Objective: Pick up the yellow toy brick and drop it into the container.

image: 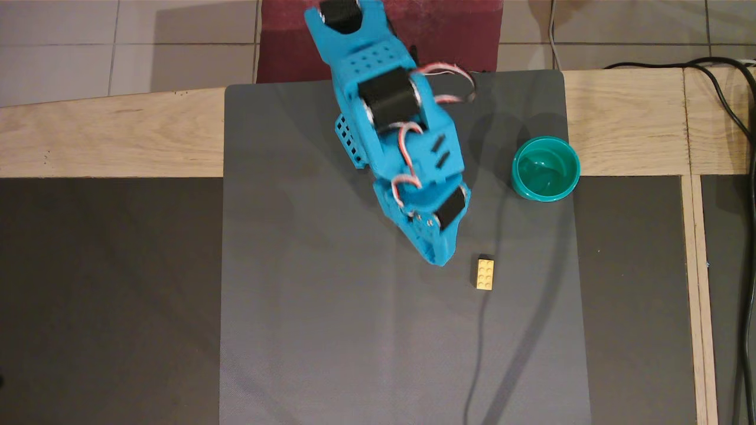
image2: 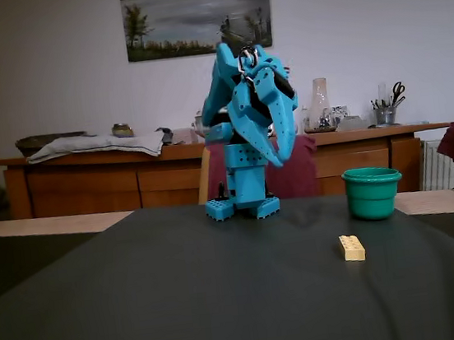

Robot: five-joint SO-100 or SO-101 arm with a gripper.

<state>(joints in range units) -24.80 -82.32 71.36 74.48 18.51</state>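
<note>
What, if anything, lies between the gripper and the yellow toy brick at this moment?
Nothing: in the overhead view only bare grey mat separates the gripper from the yellow toy brick. The fixed view shows the gripper raised well above the table.

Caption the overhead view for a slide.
Blue arm's gripper poised near the yellow toy brick, teal container empty.

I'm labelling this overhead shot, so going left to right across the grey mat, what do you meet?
Blue robot arm's hand → small yellow studded plastic brick → round teal-green plastic cup.
</note>
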